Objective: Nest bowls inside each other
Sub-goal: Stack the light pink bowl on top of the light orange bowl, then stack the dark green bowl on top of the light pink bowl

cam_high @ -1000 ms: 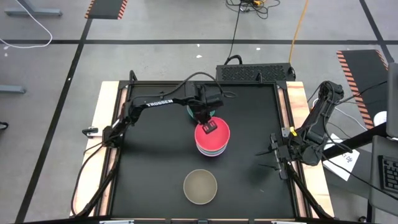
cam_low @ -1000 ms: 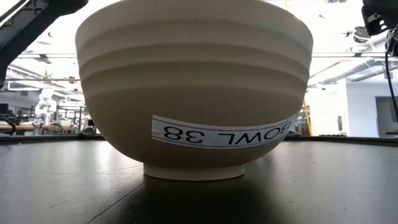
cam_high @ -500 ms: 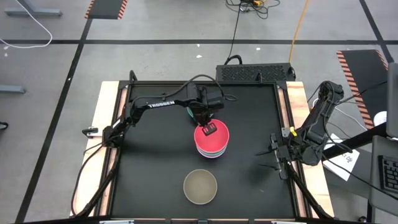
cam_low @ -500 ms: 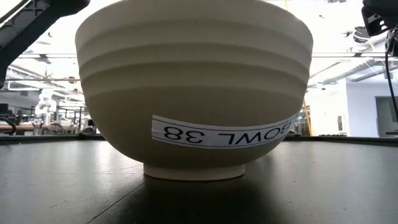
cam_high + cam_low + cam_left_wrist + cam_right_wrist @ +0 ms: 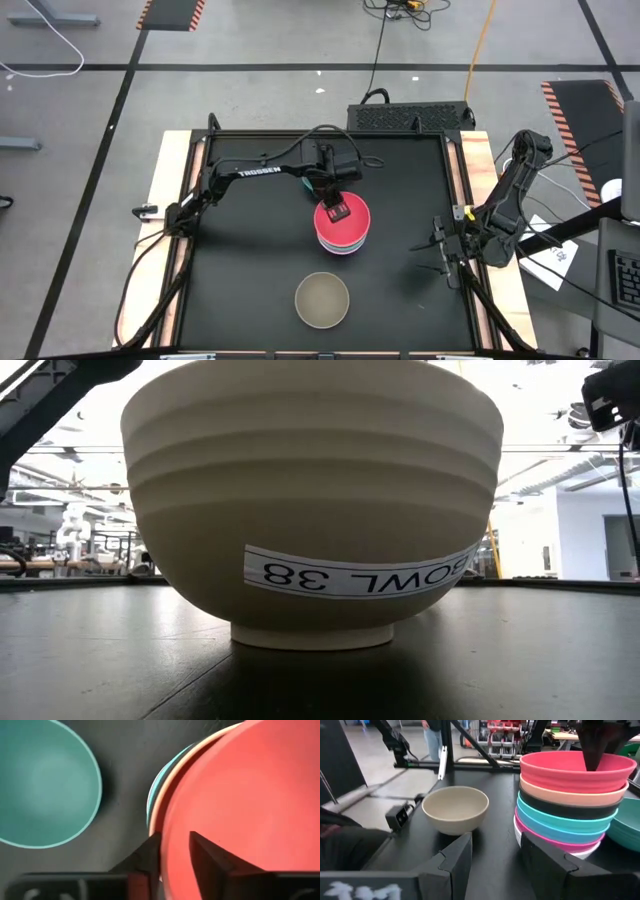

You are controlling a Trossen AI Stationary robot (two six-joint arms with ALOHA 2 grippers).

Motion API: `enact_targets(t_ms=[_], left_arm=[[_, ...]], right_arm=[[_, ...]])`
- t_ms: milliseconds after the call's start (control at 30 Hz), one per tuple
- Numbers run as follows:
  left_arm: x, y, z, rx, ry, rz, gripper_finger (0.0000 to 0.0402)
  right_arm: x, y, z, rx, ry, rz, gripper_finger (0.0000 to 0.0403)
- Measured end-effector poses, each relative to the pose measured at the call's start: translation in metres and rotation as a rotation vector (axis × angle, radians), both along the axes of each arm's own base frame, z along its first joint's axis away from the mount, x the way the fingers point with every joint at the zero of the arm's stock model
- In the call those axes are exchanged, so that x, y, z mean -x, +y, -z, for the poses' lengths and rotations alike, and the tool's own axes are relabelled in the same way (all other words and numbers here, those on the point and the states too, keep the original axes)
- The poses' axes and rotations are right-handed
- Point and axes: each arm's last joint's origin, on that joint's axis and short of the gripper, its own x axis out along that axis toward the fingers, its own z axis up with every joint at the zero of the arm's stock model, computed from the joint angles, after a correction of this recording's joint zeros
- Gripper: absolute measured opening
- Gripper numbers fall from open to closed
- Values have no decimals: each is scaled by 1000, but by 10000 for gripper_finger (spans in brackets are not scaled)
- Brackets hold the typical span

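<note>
Stack of bowls (image 5: 342, 226): near the counter's centre; the right wrist view shows its layers from the top down as red-pink, peach-orange, black, 2 light blue-teal bands, magenta and white at the base.
Red-pink bowl (image 5: 575, 768): top of the stack, seated inside the peach-orange bowl (image 5: 570, 795).
Left gripper (image 5: 338, 207): over the red-pink bowl's rim at the stack's 11 o'clock edge; in the left wrist view its 2 jaws straddle that rim, 1 inside and 1 outside, narrowly parted; I cannot tell whether they press on the rim.
Teal bowl (image 5: 42, 782): alone on the counter just beside the stack at about 11 o'clock, mostly hidden under the left arm in the high view; open side up.
Olive-grey bowl (image 5: 322, 300): alone at 6 o'clock from the stack, well apart from it, near the counter's front edge; upright. In the low view it fills the picture and carries a white label reading "BOWL 38" upside down.
Right gripper (image 5: 441, 252): waits at the counter's 3 o'clock side, low over the surface, facing the stack; its jaws stand apart with nothing between them.
Counter (image 5: 250, 290): black top.
</note>
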Motion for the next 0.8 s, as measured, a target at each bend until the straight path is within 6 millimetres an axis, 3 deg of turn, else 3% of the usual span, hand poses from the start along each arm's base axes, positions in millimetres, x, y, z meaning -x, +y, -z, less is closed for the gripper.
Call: enact_targets(t_ms=[333, 667, 800], left_arm=[[3, -2, -16, 1, -80, -13, 206], [19, -4, -60, -46, -270, 0, 213], [34, -10, -80, -116, -308, 61, 214]], right_arm=[[0, 0, -11, -26, -92, -22, 164], [1, -1, -13, -38, -103, -23, 164], [1, -1, -13, -47, -101, -22, 164]])
